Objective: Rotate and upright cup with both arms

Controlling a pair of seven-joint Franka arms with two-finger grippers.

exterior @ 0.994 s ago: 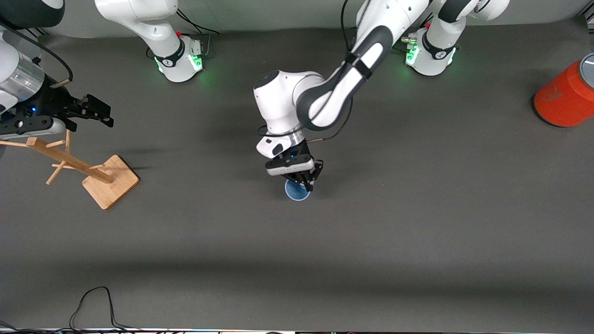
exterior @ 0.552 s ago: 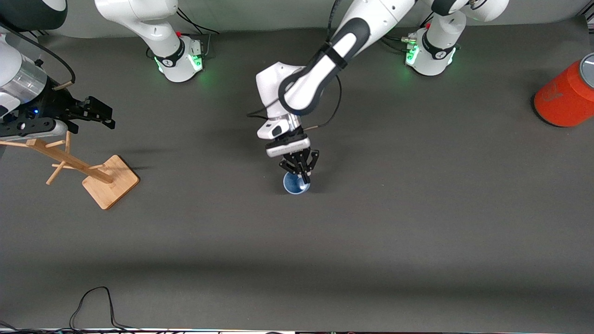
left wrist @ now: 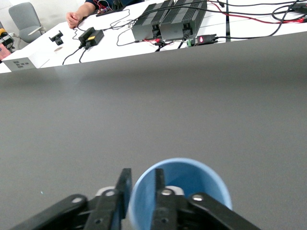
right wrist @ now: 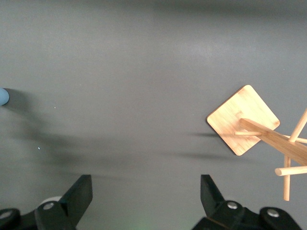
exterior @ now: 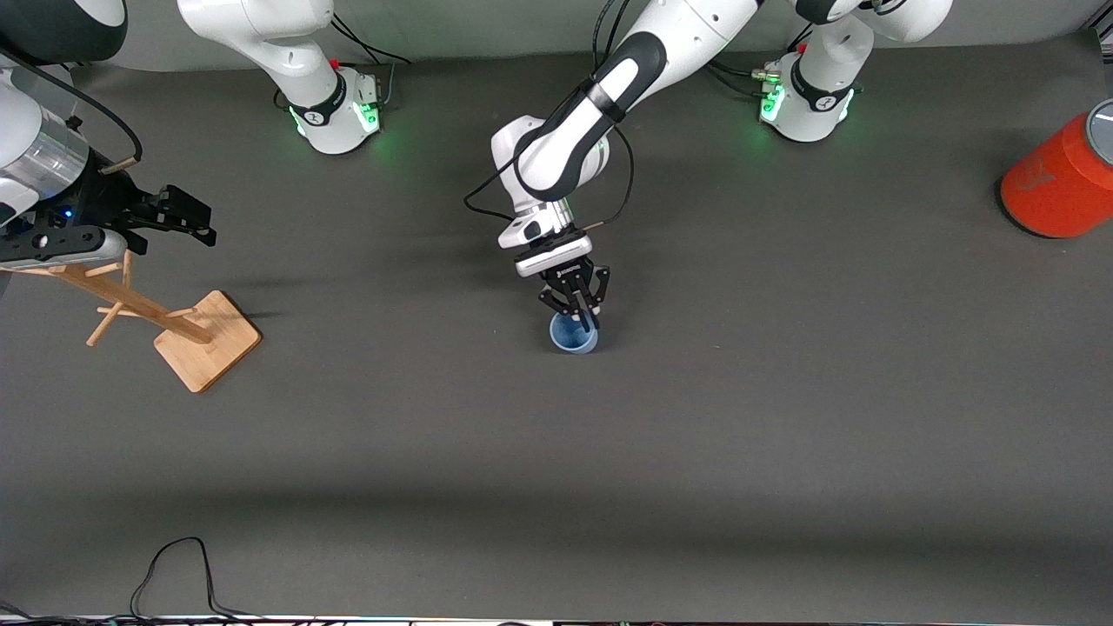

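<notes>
I see the small light-blue matte tumbler cup (exterior: 574, 335) tilted over the dark grey table surface (exterior: 783, 417), mouth leaning toward the front camera, near the middle of the table. The left gripper (exterior: 588, 318) is at the cup's rim, with one black finger (left wrist: 158, 184) inside the mouth and the other finger (left wrist: 123, 184) outside the wall. In the left wrist view the fingers straddle the rim, but I cannot tell whether they clamp the wall or stand slightly off it. The left arm (exterior: 574, 139) reaches down to the cup from its green-lit base (exterior: 804, 100). The right gripper (exterior: 178, 213) hangs with its fingers (right wrist: 79, 194) spread wide and holding nothing, over the table at the right arm's end, just above the light wooden peg stand with a square base (exterior: 204, 339); this arm waits. A large orange-red cylinder with a grey top (exterior: 1061, 178) rests at the left arm's end of the table. A black cable (exterior: 178, 569) loops along the table edge nearest the front camera.
</notes>
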